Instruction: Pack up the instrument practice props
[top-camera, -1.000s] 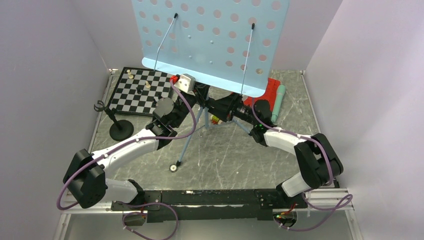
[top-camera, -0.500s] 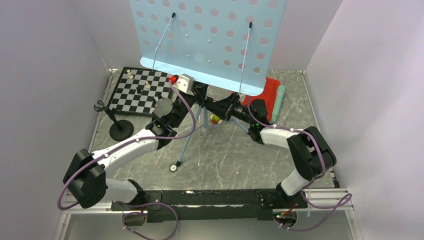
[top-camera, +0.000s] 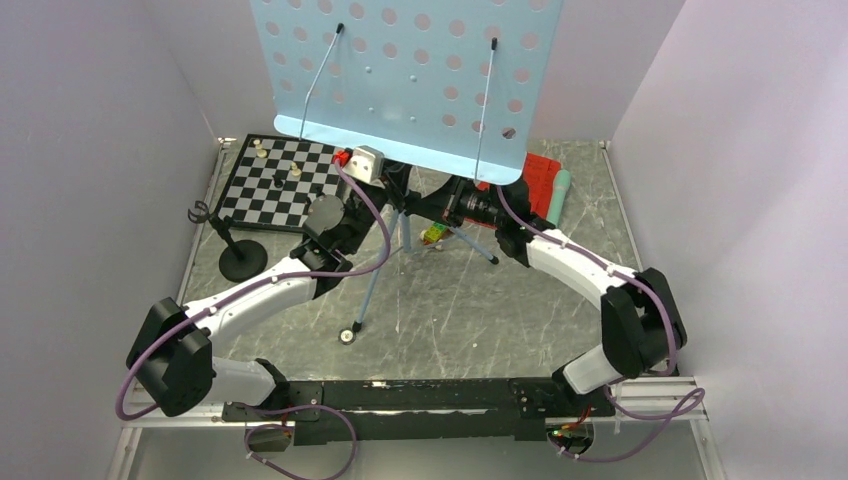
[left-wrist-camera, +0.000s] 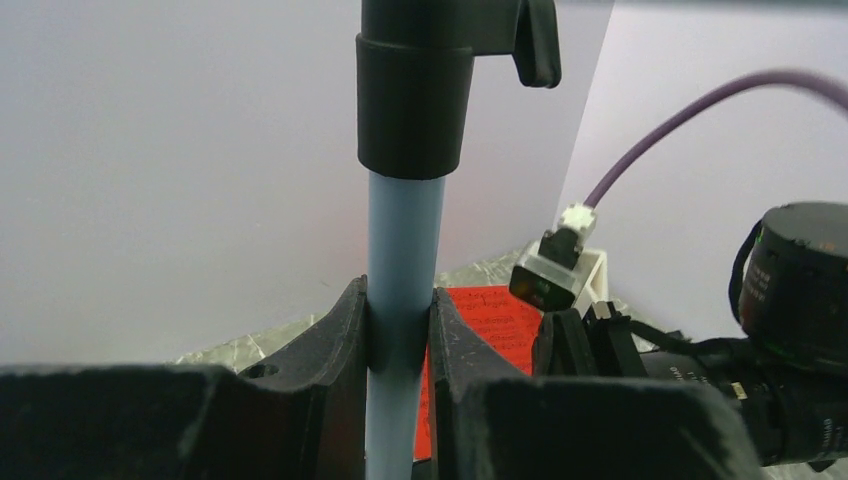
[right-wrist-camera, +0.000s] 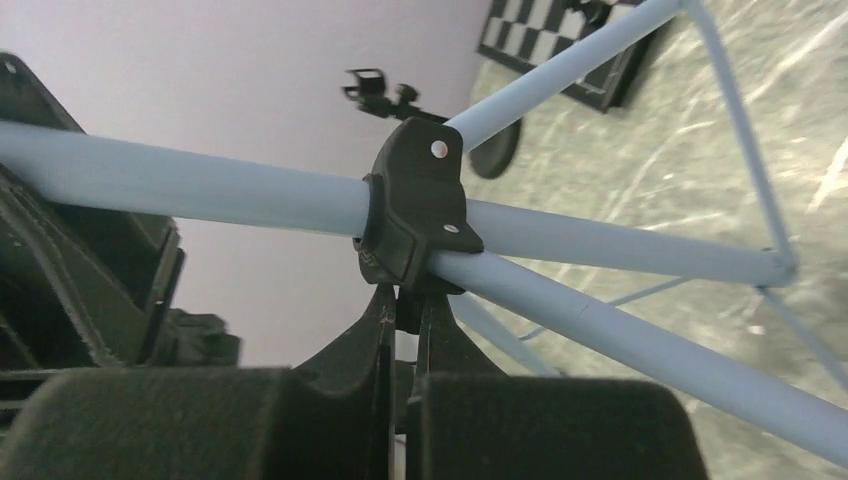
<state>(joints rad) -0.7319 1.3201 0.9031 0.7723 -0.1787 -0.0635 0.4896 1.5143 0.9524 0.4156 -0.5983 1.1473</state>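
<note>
Light blue perforated music stand on tripod is shown roughly upright over the middle of the grey marbled worktop, held from both sides. The left jaws are pinched on its light blue pole, just below a black collar. The right jaws are drawn almost together directly under the black hub where the tripod legs meet; whether a part of that hub is caught between them cannot be told.

Beyond the right jaws, towards their outer side, red sheet-music pages lie flat, with a mint-green toy microphone just beside them. Well off to the outer side of the left jaws, a small black round-base mic stand is upright near a black-and-white chessboard with pieces. A small multicoloured block toy lies on the worktop close beneath the right jaws.

No case or container is seen. Packing is judged to be at an early stage: the stand is not yet folded, its legs spread and its desk raised, and the pages, microphone and mic stand are left lying apart on the worktop.
</note>
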